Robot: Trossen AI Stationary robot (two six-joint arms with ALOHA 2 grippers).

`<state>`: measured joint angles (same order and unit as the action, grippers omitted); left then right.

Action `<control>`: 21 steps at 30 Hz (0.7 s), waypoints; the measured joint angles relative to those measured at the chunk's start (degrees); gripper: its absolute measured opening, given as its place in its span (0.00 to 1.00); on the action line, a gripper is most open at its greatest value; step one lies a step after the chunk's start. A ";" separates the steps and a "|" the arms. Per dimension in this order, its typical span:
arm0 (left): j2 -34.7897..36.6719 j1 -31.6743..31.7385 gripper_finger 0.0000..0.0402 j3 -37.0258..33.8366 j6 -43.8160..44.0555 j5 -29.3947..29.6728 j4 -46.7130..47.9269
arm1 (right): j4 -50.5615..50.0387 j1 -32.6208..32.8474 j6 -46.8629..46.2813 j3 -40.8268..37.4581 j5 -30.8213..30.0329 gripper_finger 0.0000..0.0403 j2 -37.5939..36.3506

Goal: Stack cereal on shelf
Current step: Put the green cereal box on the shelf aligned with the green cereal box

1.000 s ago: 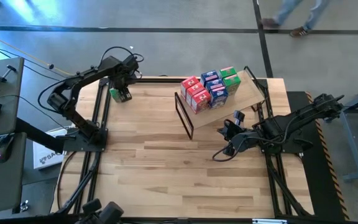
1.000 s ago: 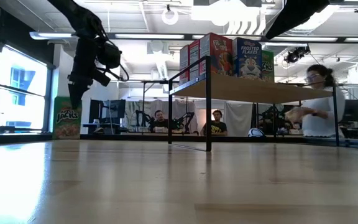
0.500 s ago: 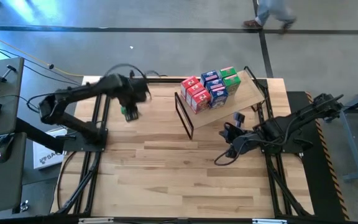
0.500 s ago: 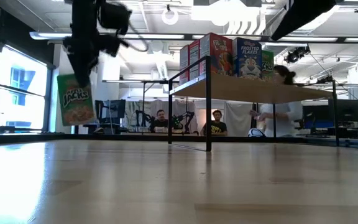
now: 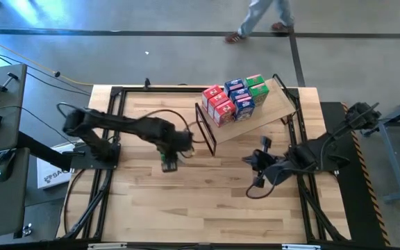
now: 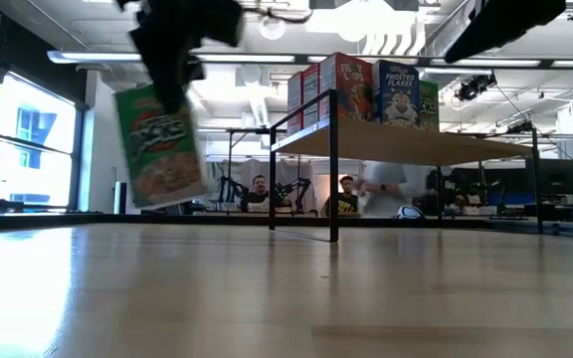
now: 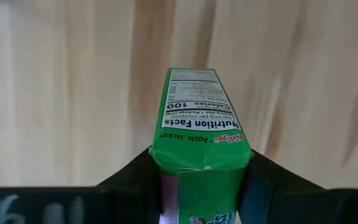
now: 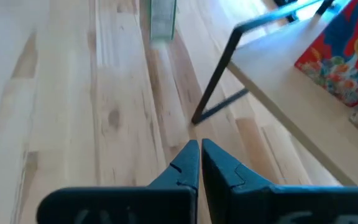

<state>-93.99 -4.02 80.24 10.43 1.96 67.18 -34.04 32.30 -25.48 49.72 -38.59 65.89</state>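
Note:
My left gripper (image 5: 169, 161) is shut on a green cereal box (image 6: 159, 144) over the table's middle, left of the shelf. The box also shows in the left wrist view (image 7: 204, 134). The shelf (image 5: 273, 104) is a tilted plywood board with a black frame end (image 5: 205, 132) at its left. Several red, blue and green cereal boxes (image 5: 233, 101) stand on it, and they show in the low view (image 6: 366, 89). My right gripper (image 8: 199, 155) is shut and empty, well above the table near the shelf's near side (image 5: 255, 186). My left gripper pinches the green box's upper end (image 7: 201, 163) between its two fingers (image 7: 135, 177), one on each wide face. The fingers come from above, pointing down. The box hangs below them, tilted, lifted clear of the table.
Black frame rails (image 5: 113, 125) run along the table's left and right sides. A person (image 5: 255, 17) walks past beyond the far edge, and people (image 6: 346, 197) show in the room behind. Bare tabletop (image 5: 207, 201) lies in the near half.
My left gripper has lifted the green box off the table's far left corner. It has carried the box toward the right and the near edge, toward the shelf's frame end. The box now hangs tilted, clear of the table. My right gripper has shifted slightly toward the near edge.

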 joint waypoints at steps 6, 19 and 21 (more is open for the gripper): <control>-10.88 -2.68 0.33 11.90 0.45 0.12 -1.17 | 1.53 2.68 1.01 0.01 -2.73 0.00 0.00; -22.04 -3.51 0.36 22.06 -2.76 -0.47 -2.75 | 1.77 3.86 1.50 0.00 -2.99 0.00 0.00; -22.53 -3.61 0.39 22.08 -3.62 -2.61 -3.35 | 1.76 3.86 1.55 0.01 -2.98 0.00 0.00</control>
<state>-116.52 -7.64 102.32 6.82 -0.66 63.84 -32.28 36.16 -23.94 49.74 -41.56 65.89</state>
